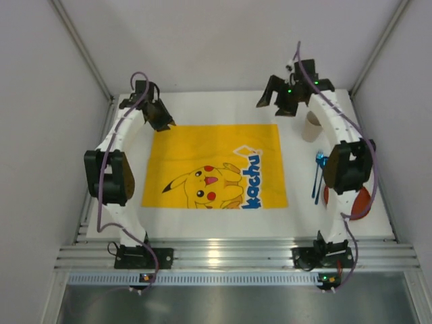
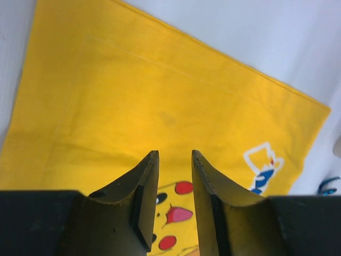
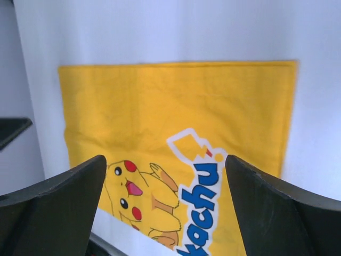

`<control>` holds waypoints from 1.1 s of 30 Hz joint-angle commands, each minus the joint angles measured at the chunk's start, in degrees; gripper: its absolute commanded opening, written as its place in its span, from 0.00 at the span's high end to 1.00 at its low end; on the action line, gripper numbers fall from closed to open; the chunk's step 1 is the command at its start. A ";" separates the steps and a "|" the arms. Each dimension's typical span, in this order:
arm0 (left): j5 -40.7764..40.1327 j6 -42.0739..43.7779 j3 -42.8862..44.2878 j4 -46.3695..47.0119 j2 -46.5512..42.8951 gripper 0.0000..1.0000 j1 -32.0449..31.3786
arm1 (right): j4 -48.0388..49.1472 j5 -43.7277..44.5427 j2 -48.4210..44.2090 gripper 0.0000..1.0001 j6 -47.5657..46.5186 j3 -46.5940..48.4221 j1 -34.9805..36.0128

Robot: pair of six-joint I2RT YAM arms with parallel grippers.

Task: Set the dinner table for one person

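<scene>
The white dinner table (image 1: 223,108) carries a yellow Pikachu-print mat (image 1: 216,165) spread flat in its middle. A beige cup (image 1: 312,126) stands right of the mat. Blue cutlery (image 1: 318,177) lies nearer the front, and a red dish (image 1: 359,201) beside it is partly hidden by my right arm. My left gripper (image 1: 159,115) hangs over the mat's far left corner, jaws a little apart and empty (image 2: 175,153). My right gripper (image 1: 283,94) is raised above the table's far right, wide open and empty (image 3: 165,158). Both wrist views look down on the mat (image 2: 133,96) (image 3: 176,112).
Grey booth walls close in the table on the left, right and back. An aluminium rail (image 1: 223,256) with both arm bases runs along the near edge. The tip of the blue cutlery (image 2: 327,186) shows at the right edge of the left wrist view.
</scene>
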 commanded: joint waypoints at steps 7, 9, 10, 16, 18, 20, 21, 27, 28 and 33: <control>0.03 0.30 -15.13 2.32 -18.75 0.63 -7.65 | -4.58 6.41 -10.13 0.05 -1.03 -3.64 -22.29; -0.06 0.22 -18.20 1.97 -22.34 0.63 -8.09 | -5.29 7.74 -9.43 0.05 -1.30 -3.73 -24.74; -0.23 0.30 -19.26 1.97 -23.50 0.62 -8.27 | -5.37 8.44 -8.38 0.05 -1.65 -3.73 -25.37; -1.37 0.74 -23.66 -1.10 -30.36 0.62 -8.45 | -5.81 7.83 -2.67 0.07 -2.35 -2.07 -26.52; -1.55 0.66 -24.98 -1.54 -32.20 0.62 -8.45 | -5.73 8.09 -1.35 0.07 -2.44 -1.36 -26.43; -2.16 0.22 -25.77 -2.07 -33.35 0.62 -8.53 | -6.08 8.97 0.32 0.09 -2.88 -1.01 -26.52; -2.25 0.04 -26.39 -2.33 -34.40 0.62 -8.53 | -6.16 9.23 1.37 0.12 -3.23 -1.01 -26.43; -4.18 -0.49 -27.88 -4.71 -38.27 0.62 -8.53 | -7.40 13.62 3.49 0.62 -4.72 -1.89 -25.29; -4.36 -0.75 -28.15 -4.80 -38.62 0.62 -8.53 | -7.57 14.41 3.75 0.71 -5.07 -2.06 -24.85; -4.37 -1.72 -30.69 -4.97 -41.61 0.62 -8.53 | -9.33 17.05 4.37 1.00 -6.39 0.92 -19.06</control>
